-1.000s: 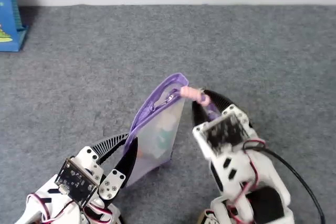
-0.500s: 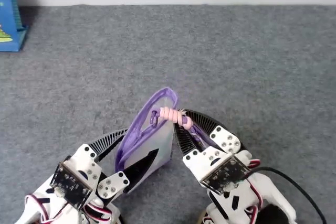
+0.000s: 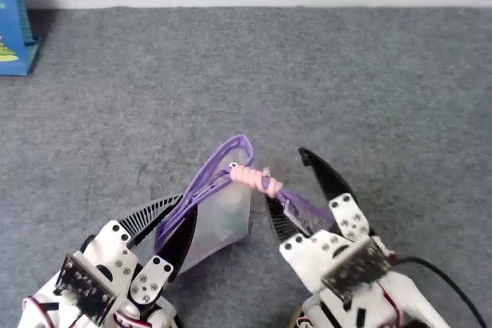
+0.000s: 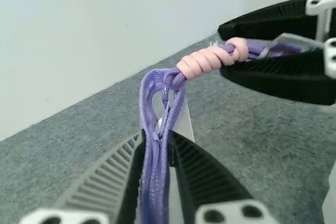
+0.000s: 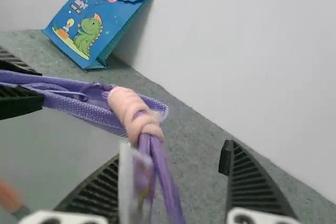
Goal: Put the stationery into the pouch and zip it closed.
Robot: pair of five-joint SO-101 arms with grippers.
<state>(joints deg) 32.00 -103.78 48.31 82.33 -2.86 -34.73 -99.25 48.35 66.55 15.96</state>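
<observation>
The translucent pouch (image 3: 219, 217) with a purple zipper edge (image 3: 207, 182) stands lifted at the near middle of the grey mat. My left gripper (image 3: 171, 224) is shut on the zipper edge at the pouch's near-left end, its ribbed fingers (image 4: 115, 182) pressed against both sides of the pouch's purple zipper band (image 4: 157, 145). A pink cord pull (image 3: 252, 177) with a purple strap hangs from the far end of the zipper. My right gripper (image 3: 288, 182) is open just right of it. The strap (image 5: 157, 177) lies along one of its fingers; the other finger (image 5: 247, 182) stands apart. Faint coloured shapes show inside the pouch.
A blue gift bag (image 3: 11, 21) with a dinosaur picture leans against the white wall at the far left, also in the right wrist view (image 5: 97, 19). The grey mat (image 3: 346, 74) stretches bare beyond the pouch.
My right gripper drew the pink pull toward the near edge, then opened. The pouch's top end came nearer and lower with it. My left gripper kept its hold.
</observation>
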